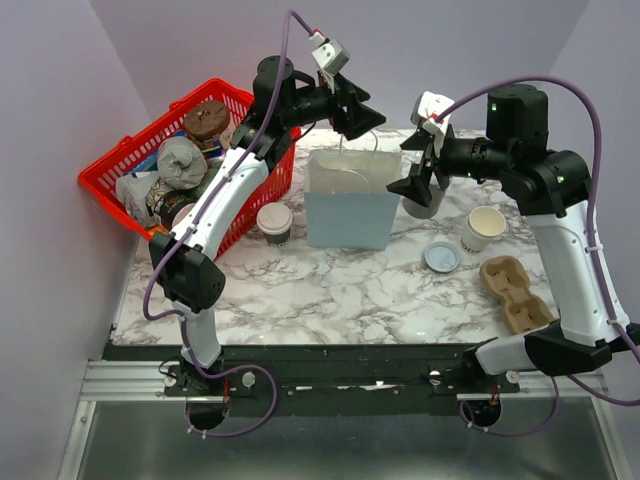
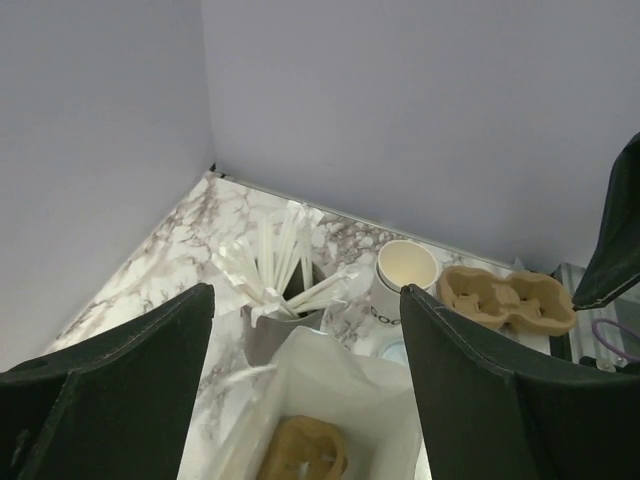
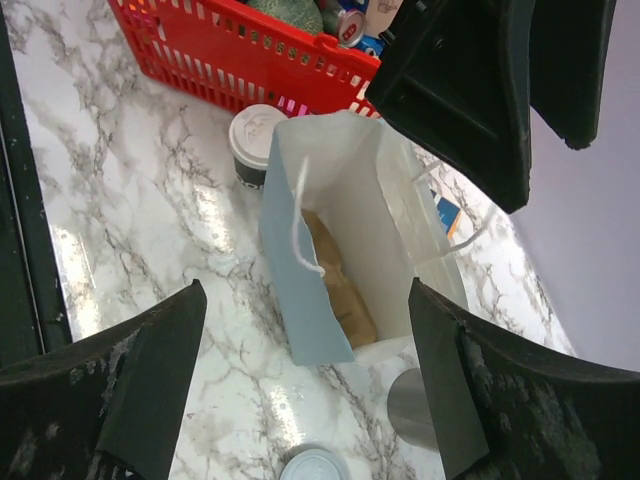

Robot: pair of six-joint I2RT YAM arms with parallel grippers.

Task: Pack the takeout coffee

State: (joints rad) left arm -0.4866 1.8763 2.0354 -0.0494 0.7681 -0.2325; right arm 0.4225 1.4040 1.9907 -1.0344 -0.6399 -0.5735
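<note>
Pale blue paper bag [image 1: 352, 210] with white cord handles [image 3: 298, 215] on white, grey-veined marble table [image 1: 330, 290], red plastic basket [image 1: 115, 172] to its left, white-lidded dark brown takeout coffee [image 1: 275, 224] just left of it, and, to its right, cream cup [image 1: 484, 228], grey-white lid disc [image 1: 441, 257] and tan cardboard carrier [image 1: 515, 293].

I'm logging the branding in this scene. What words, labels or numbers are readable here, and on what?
"COO": dark letters low on the cream cup, partly hidden behind the left gripper's finger; the reading is unsure.
Coloured labels on the basket goods: too blurred to read.
Nothing legible on the coffee or the bag.
</note>
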